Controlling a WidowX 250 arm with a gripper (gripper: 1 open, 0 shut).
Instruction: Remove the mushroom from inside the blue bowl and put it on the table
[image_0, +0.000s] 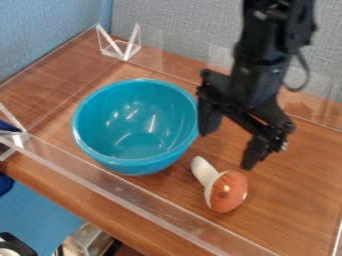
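Note:
The mushroom (219, 184) lies on its side on the table (160, 70), just right of the blue bowl (135, 124), its reddish-brown cap toward the front acrylic wall and its cream stem pointing back-left. The bowl stands upright with nothing visible inside. My gripper (233, 136) hangs above and slightly behind the mushroom, pointing down, its two black fingers spread wide with nothing between them. One fingertip (206, 125) is close to the bowl's right rim, the other (254, 157) is above the table right of the mushroom.
Low clear acrylic walls (127, 205) run along the table's front and left edges. A clear triangular bracket (120, 44) stands at the back left corner. A grey wall rises behind the table.

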